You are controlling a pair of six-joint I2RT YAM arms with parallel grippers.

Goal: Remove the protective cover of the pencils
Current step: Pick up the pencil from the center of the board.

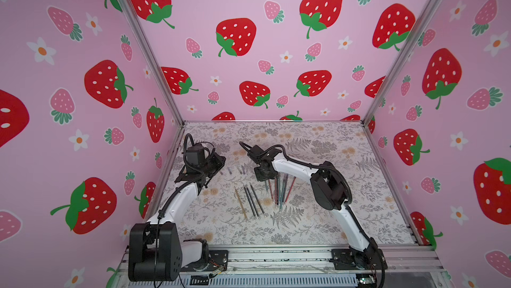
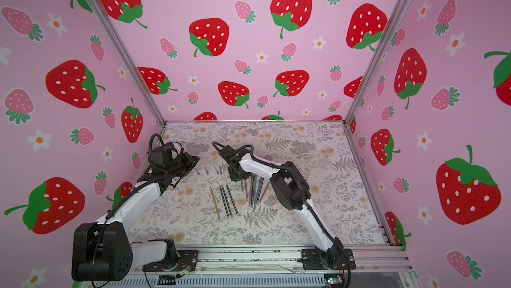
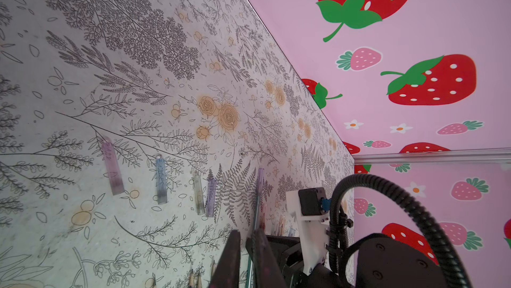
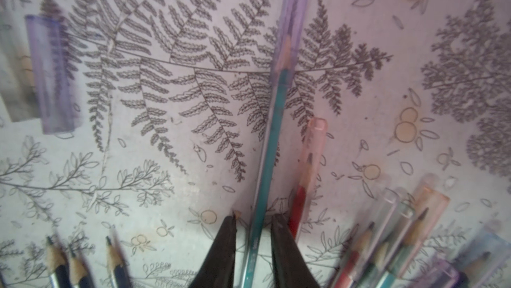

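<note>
Right gripper (image 4: 257, 215) closing around teal pencil (image 4: 276, 112), purple cover (image 4: 293, 10) jutting ahead.

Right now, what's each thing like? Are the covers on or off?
teal pencil: not yet gripped, purple cover on.
red pencil: pink cover on.
black pencils: tips bare.
loose covers: off, lying flat.
right end effector: closing on teal pencil.
left end effector: slightly open.

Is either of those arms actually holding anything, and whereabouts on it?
The right gripper isn't holding yet; it's closing around the teal pencil's bare shaft, behind the capped tip. The left gripper looks empty.
</note>
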